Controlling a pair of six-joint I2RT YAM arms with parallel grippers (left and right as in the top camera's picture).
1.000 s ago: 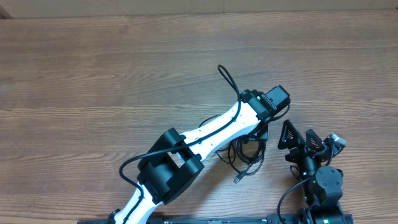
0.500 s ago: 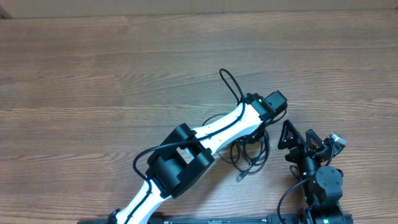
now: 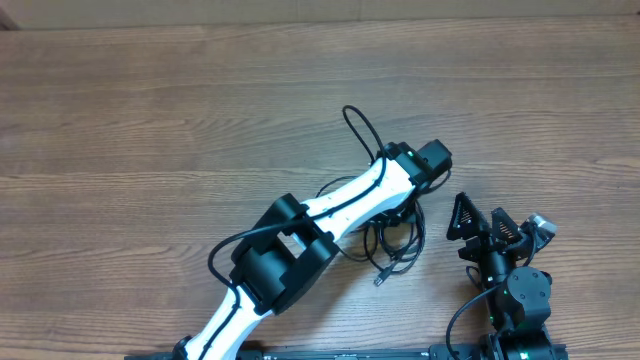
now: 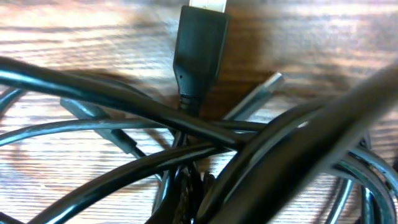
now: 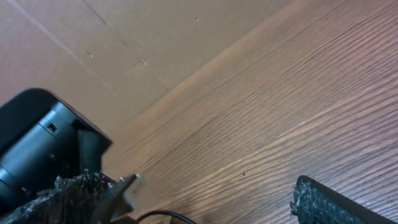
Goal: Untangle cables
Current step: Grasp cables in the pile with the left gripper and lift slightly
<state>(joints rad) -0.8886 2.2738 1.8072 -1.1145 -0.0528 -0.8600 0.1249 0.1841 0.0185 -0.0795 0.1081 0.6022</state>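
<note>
I held the left arm (image 3: 340,205) stretched across the counter (image 3: 140,120) so that the left pincer (image 3: 404,211), closed together and apparently clamped on the cables (image 3: 392,248), could lift a strand out of the knot. A plug (image 4: 200,43) lay just beyond. The bundle sat right of centre, toward the front edge. The right pincer (image 3: 478,222) waited beside it, fingers apart, probably to pin the rest.

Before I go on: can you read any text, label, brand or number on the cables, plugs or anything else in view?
None can be read.
The USB plug and the cables show no marking in the left wrist view.
The table and the cardboard wall carry no print.
</note>
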